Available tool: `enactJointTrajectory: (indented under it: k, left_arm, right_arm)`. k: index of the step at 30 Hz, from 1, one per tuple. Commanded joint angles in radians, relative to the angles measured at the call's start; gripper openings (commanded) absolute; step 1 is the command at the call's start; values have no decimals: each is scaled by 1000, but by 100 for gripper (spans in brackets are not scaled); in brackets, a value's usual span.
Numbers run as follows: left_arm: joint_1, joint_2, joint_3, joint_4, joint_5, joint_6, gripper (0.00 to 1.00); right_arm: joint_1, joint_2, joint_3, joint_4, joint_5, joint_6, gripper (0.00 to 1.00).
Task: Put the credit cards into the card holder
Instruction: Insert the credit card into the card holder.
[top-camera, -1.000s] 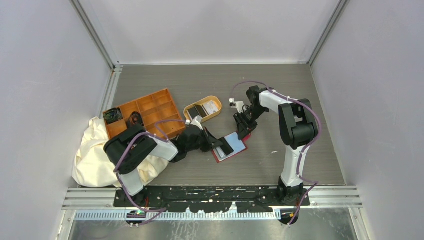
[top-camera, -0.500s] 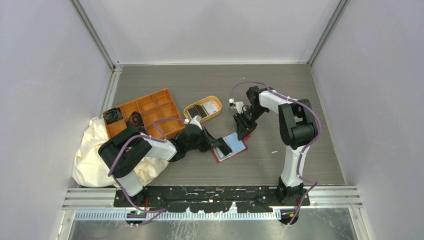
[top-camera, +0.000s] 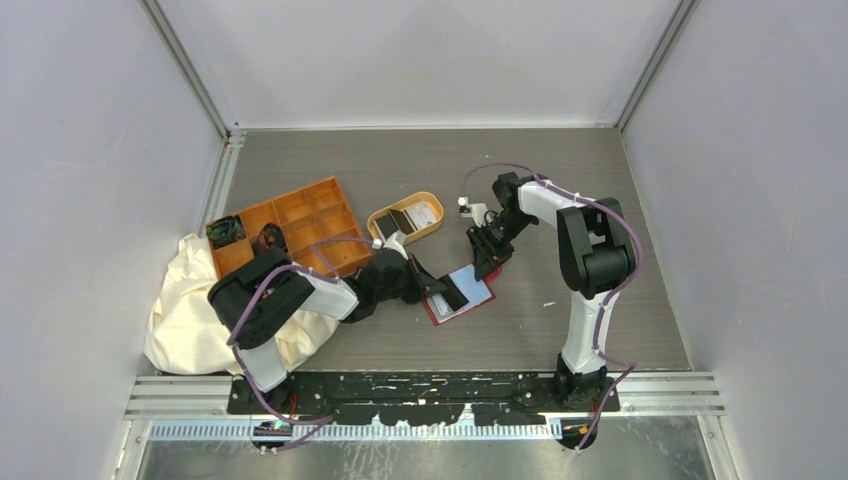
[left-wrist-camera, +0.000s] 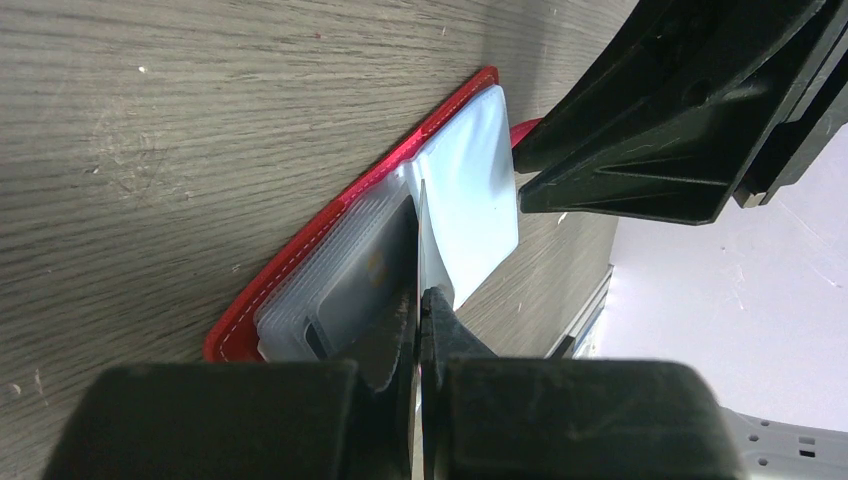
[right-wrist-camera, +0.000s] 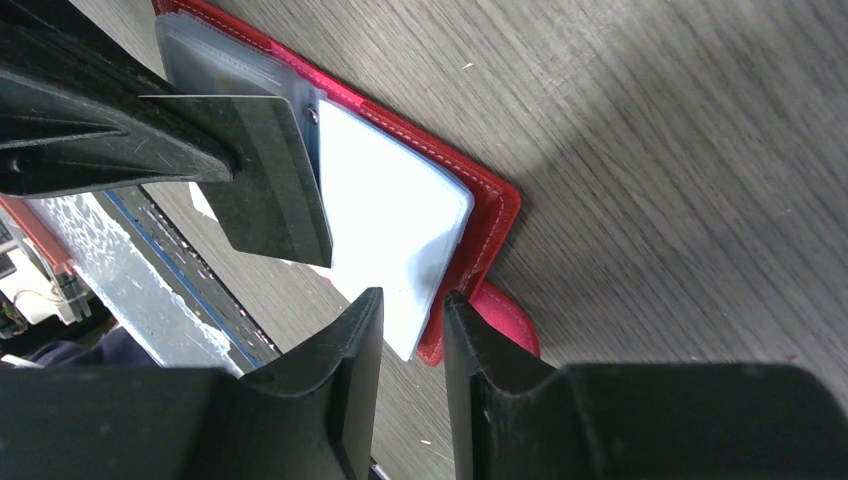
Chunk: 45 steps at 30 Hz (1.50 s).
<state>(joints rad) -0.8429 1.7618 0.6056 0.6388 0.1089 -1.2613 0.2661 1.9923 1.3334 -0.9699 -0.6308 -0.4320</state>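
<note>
Card holder open mid-table. No change over the last second: left fingers pinch black card at the sleeves; right fingers narrowly parted at its corner. Insertion looks stalled.

Two black-and-white arms reach inward toward each other. The left arm lies low and folded at the elbow, its wrist stretched out to the right. The left gripper has its fingers pressed together on the edge of a thin card. The right arm rises from its base, then bends over and back toward the centre. The right gripper points downward, its fingers a little apart, tips close to the left gripper's.
</note>
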Motion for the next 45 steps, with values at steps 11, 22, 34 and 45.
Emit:
enactJointTrajectory:
  k: [11, 22, 34, 45]
  left_arm:
    - [-16, 43, 35, -27, 14, -64, 0]
    - [-16, 65, 49, -30, 41, -76, 0]
    - [-16, 36, 22, -26, 47, -92, 0]
    - [-12, 79, 33, 33, 76, -36, 0]
  right_arm:
    - [1, -9, 35, -22, -33, -11, 34]
    - [0, -10, 37, -25, -35, -13, 34]
    - [0, -15, 35, -19, -23, -8, 34]
    - [1, -79, 3, 59, 52, 42, 34]
